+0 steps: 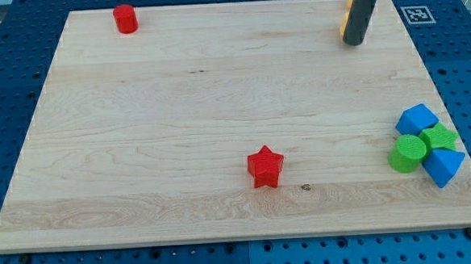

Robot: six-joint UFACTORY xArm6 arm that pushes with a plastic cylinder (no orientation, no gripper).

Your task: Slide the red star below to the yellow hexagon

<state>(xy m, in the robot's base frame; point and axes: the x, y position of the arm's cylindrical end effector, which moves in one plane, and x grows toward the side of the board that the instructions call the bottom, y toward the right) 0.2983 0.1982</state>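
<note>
Red star low-centre; rod upright, my tip top-right.

Red star: five-pointed block, lies flat on wooden board, lower middle, slightly toward view's right of centre. Nothing touching it, well apart from other blocks.

Yellow hexagon: at view's top right, near board's top edge. Mostly hidden behind dark rod; only narrow yellow-orange sliver shows on rod's left side. Shape can't be confirmed from visible part, probably the hexagon. Well apart from star.
</note>
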